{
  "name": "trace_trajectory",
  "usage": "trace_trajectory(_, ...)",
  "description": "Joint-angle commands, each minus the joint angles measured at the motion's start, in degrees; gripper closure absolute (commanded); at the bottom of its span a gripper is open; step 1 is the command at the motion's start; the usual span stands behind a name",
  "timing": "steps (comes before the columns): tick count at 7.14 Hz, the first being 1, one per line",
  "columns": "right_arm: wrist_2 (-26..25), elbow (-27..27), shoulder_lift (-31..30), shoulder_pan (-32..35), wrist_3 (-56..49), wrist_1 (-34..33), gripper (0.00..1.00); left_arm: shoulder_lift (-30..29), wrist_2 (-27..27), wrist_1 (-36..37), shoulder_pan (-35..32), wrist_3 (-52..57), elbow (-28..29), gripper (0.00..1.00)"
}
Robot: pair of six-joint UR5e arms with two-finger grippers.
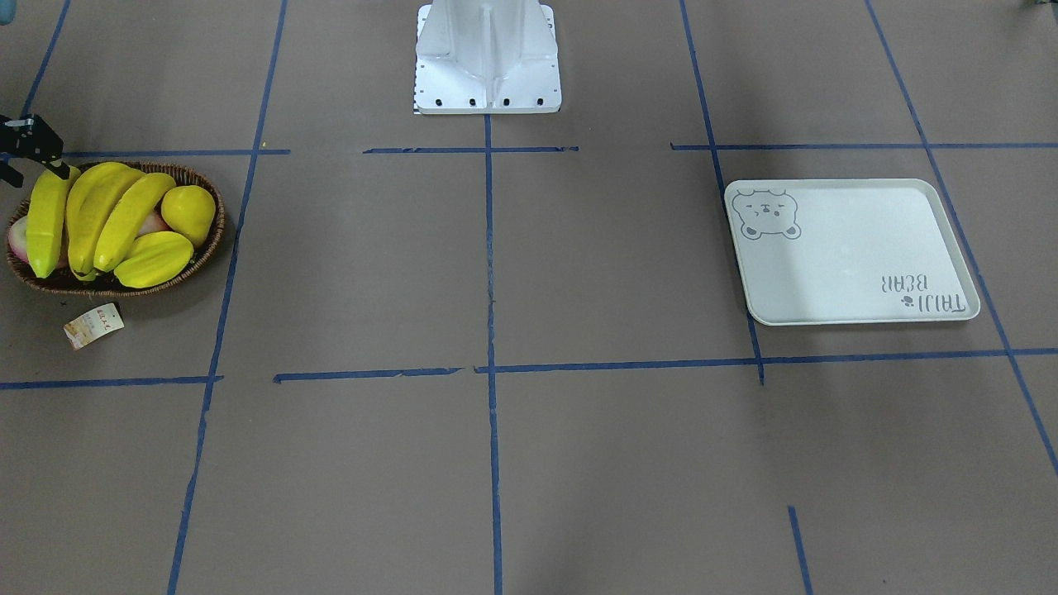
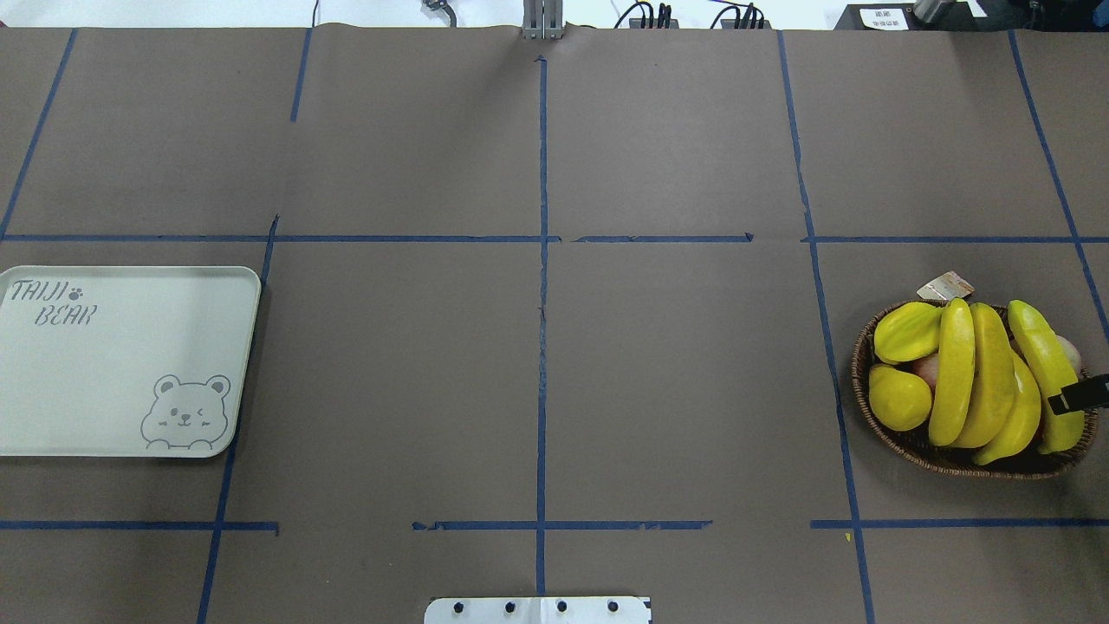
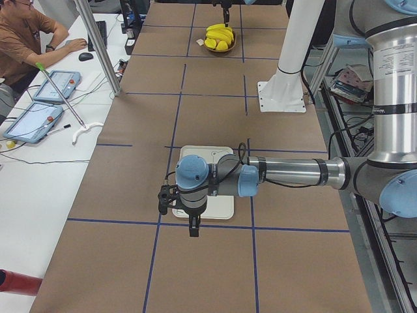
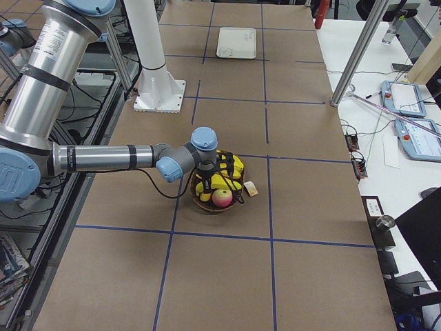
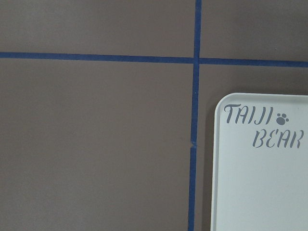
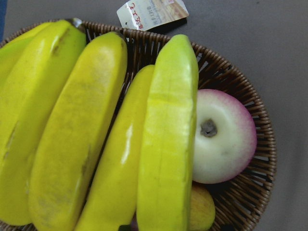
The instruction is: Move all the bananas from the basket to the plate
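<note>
Several yellow bananas (image 1: 99, 211) lie side by side in the dark wicker basket (image 1: 213, 240) at my right end of the table. From overhead the bananas (image 2: 988, 373) fill the basket (image 2: 858, 373). My right gripper (image 1: 33, 169) hovers over the basket's outer edge by the outermost banana (image 2: 1048, 364), its two black fingers apart and holding nothing. The right wrist view looks straight down on the bananas (image 6: 163, 144). The pale bear plate (image 2: 113, 364) lies bare at the far left. My left gripper (image 3: 193, 228) hangs near a corner of the plate (image 3: 205, 156); it is empty, but I cannot tell whether it is open or closed.
The basket also holds a ridged starfruit (image 1: 153, 258), a yellow pear (image 1: 188, 211) and a pink-white apple (image 6: 221, 137). A paper tag (image 1: 93, 324) lies beside the basket. The white robot base (image 1: 488, 58) stands mid-table. A person (image 3: 26, 39) sits at a side desk.
</note>
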Motion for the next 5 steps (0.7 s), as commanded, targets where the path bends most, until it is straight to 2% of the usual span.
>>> trace_trajectory(1,-0.48,-1.55,0.58,-0.18,0.0,0.08,0.31,0.0,0.0,0.0,0.0,-0.03,-0.22,0.0)
trace_trajectory(5,-0.48,-1.82,0.85,-1.06,0.0,0.08,0.35,-0.26,0.0,0.0,0.0,-0.03,-0.23,0.0)
